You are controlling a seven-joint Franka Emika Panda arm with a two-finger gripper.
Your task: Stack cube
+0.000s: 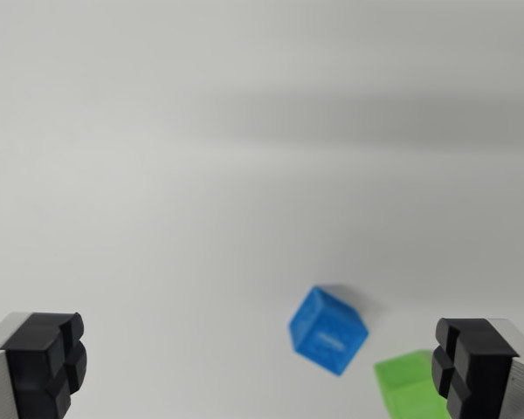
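Gripper (260,371) wide open, empty. Blue cube (327,331) between fingers, nearer right one; green cube (412,386) partly hidden by right finger (472,367).

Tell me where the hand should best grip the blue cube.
Probably across two opposite side faces of the blue cube, coming down from above. It sits turned diagonally to the open hand, so the wrist should rotate to square the fingers with its faces, keeping clear of the green cube beside it.

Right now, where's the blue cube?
In the wrist view, the blue cube sits on the white table, lower centre-right, just left of the green cube and between the open fingers.
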